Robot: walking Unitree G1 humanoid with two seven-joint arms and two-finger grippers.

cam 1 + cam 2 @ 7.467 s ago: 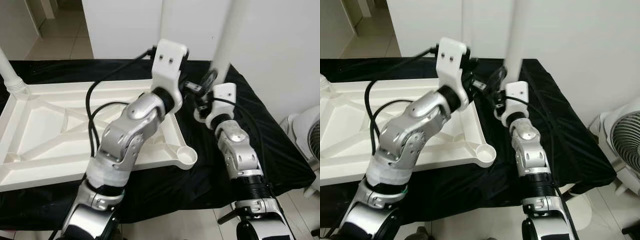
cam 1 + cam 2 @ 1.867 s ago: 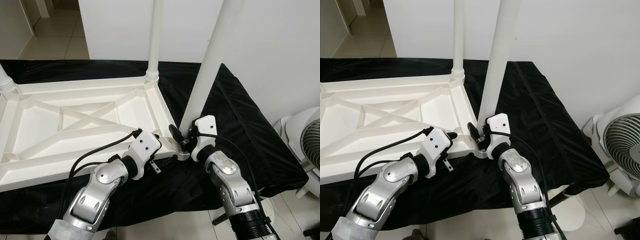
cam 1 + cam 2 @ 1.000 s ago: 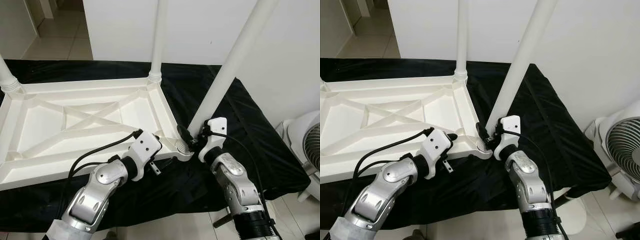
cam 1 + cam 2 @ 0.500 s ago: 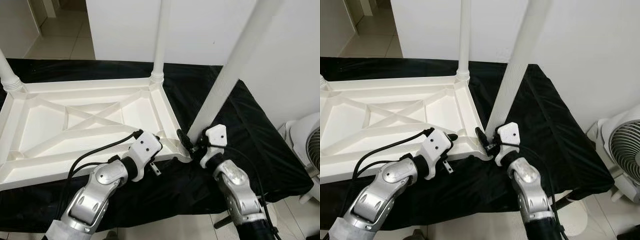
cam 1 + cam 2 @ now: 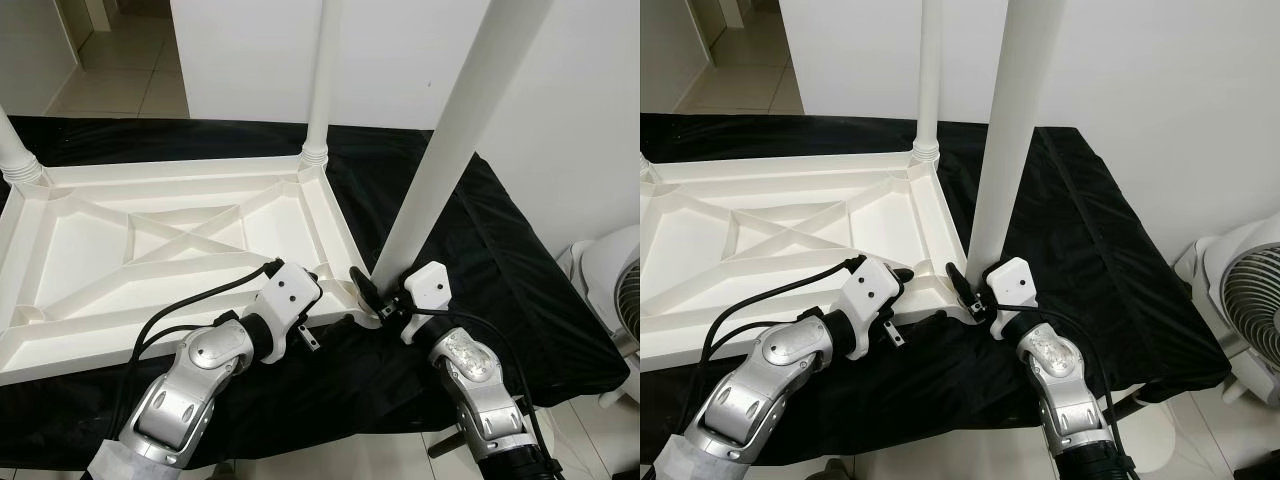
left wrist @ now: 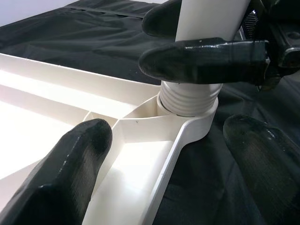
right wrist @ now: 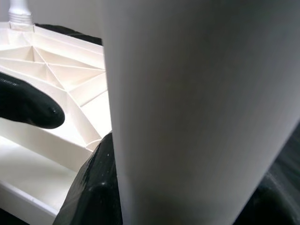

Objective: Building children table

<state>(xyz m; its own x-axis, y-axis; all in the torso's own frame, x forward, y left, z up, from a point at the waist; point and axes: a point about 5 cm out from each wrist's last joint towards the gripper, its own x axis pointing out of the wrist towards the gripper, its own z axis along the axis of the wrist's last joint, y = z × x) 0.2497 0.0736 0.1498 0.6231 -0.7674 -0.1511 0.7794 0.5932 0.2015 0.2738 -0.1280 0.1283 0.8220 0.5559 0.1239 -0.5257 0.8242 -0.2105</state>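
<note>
Three smooth white plastic legs stand from the upturned, ribbed tabletop (image 5: 150,250) you are working on. Your right gripper (image 5: 375,300) pinches the base of the near leg (image 5: 440,160), its ridged end seated in the round corner socket (image 6: 190,105). Your left gripper (image 6: 164,159) is spread, straddling the tabletop's corner rim just beside that socket. A wrinkled black cloth (image 5: 500,260) lies beneath.

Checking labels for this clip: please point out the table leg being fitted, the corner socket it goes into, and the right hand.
table leg (image 5: 440,165), left eye view, mid shaft.
corner socket (image 6: 190,101), left wrist view, ribbed collar.
right hand (image 5: 377,298), left eye view, between fingertips.
</note>
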